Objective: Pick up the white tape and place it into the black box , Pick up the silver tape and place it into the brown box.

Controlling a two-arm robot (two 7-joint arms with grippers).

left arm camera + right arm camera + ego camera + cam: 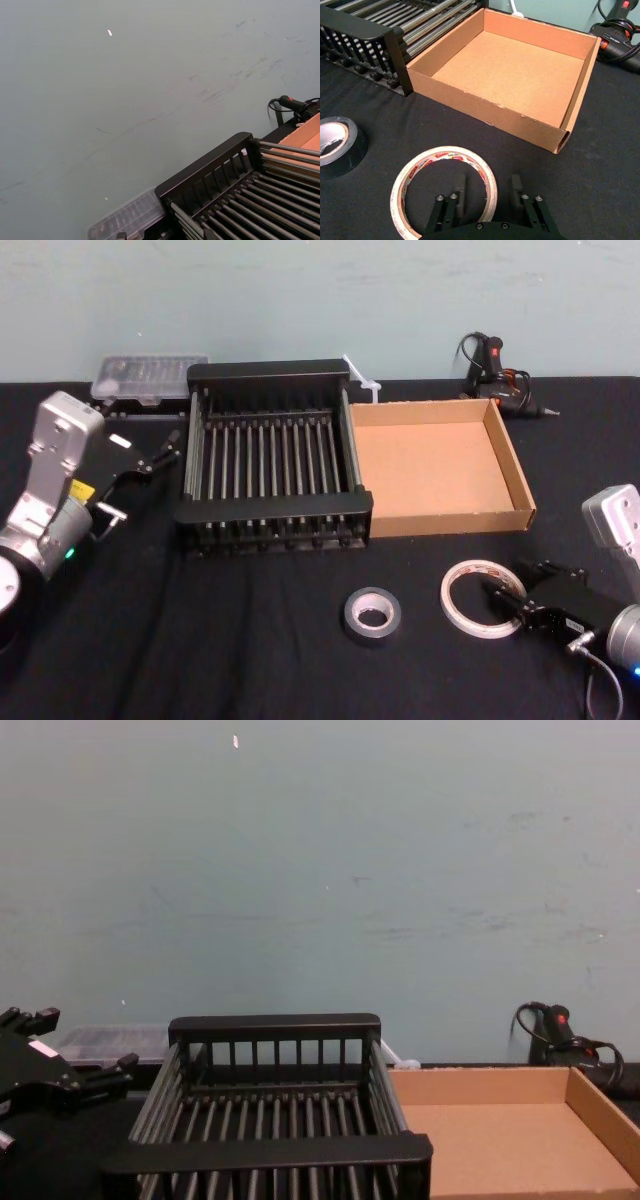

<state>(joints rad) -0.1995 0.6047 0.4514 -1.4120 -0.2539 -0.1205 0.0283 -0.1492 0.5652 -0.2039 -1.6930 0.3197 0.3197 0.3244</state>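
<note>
The white tape (449,602) (445,151) lies flat on the black table at the front right. My right gripper (500,598) (488,178) is down at it, one finger inside the ring and one outside, straddling the near rim with a small gap on each side. The silver tape (353,618) (351,150) lies flat just left of it, untouched. Behind them stand the black box (270,372) (275,1026) and, to its right, the brown box (450,520) (485,107), both with nothing in them. My left gripper (160,452) (75,1045) hangs open, left of the black box.
A clear plastic case (150,375) sits at the back left behind the black box. A black and red corded tool (495,375) lies at the back right behind the brown box. A pale green wall closes the far side.
</note>
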